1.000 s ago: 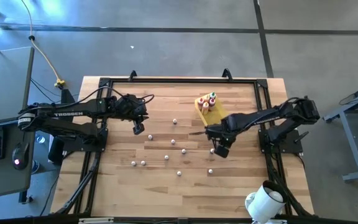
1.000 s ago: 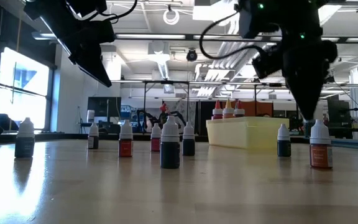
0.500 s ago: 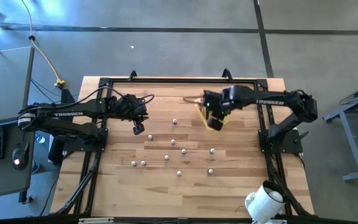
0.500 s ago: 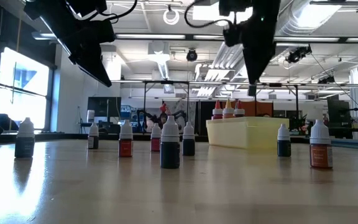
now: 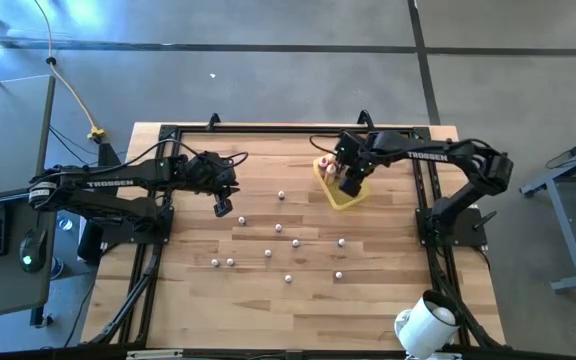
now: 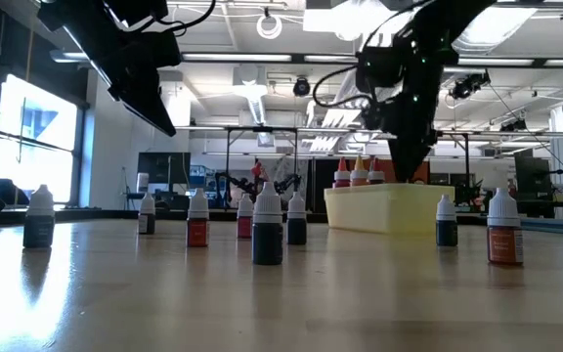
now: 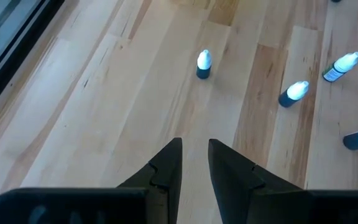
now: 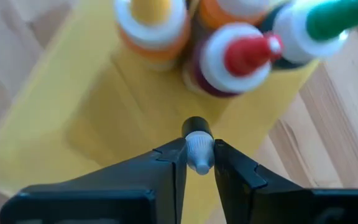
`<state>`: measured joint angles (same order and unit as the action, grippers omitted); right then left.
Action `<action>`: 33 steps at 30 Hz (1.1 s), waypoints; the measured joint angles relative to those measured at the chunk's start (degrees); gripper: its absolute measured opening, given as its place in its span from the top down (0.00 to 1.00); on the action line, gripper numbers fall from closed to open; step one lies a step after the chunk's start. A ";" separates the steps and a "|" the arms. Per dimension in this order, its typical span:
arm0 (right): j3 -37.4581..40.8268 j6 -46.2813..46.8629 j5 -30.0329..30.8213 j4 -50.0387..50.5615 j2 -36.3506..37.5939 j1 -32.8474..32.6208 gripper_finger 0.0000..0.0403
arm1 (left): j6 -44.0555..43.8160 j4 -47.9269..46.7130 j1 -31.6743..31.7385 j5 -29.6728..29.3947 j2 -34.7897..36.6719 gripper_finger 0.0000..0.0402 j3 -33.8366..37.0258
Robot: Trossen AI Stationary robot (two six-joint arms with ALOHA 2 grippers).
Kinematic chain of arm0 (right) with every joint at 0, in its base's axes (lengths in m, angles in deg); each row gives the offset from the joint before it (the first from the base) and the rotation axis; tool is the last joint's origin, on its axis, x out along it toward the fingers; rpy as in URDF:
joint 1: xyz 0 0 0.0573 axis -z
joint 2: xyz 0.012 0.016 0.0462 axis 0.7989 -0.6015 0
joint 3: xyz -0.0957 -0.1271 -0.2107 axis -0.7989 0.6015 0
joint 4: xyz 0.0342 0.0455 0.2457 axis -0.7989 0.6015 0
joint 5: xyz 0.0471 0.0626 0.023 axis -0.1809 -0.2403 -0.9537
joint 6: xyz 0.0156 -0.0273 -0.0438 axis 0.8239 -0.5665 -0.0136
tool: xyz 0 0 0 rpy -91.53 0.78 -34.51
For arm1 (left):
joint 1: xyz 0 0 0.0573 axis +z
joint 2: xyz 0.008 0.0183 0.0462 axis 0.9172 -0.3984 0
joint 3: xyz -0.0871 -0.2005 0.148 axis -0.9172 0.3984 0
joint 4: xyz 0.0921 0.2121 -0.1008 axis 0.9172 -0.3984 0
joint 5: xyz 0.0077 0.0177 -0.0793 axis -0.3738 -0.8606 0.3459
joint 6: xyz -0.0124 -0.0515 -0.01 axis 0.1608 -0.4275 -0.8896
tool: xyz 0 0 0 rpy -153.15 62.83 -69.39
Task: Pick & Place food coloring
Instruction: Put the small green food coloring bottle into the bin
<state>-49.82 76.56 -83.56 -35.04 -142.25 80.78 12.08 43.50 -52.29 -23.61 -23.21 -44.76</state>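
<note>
The right gripper (image 8: 197,163) is clamped on a small food coloring bottle (image 8: 197,144), pinching it by its pale cap so that the dark body hangs down over the yellow tray (image 8: 48,134); in the high view that gripper (image 5: 349,184) sits directly above the tray (image 5: 339,199) near the far right of the counter (image 5: 188,300). The step in hand looks like the placing, and doing it well means lowering straight down onto the bare yellow floor beside the bottles already standing there: the red-capped one (image 8: 241,56), the orange one (image 8: 151,25) and the green-capped one (image 8: 316,25) are packed close together at one end. The carried bottle hangs just beside the red-capped one, so a sideways drift could knock the cluster over; better to stay on the open side and let go only once the base rests on the floor, since a bottle dropped from height would probably tip. About nine more bottles stand loose on the counter, such as one (image 5: 281,195) near the middle. The left gripper (image 7: 194,163) waits over the left part of the counter, its fingers nearly together with a narrow gap and holding nothing
</note>
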 joint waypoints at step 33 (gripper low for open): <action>4.28 -3.01 3.66 -7.42 -5.60 1.15 0.73 | 0.02 3.19 0.01 -0.09 0.00 0.81 0.00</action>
<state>-45.54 73.55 -79.90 -42.46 -147.84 81.93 12.10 46.69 -52.28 -23.70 -23.21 -44.76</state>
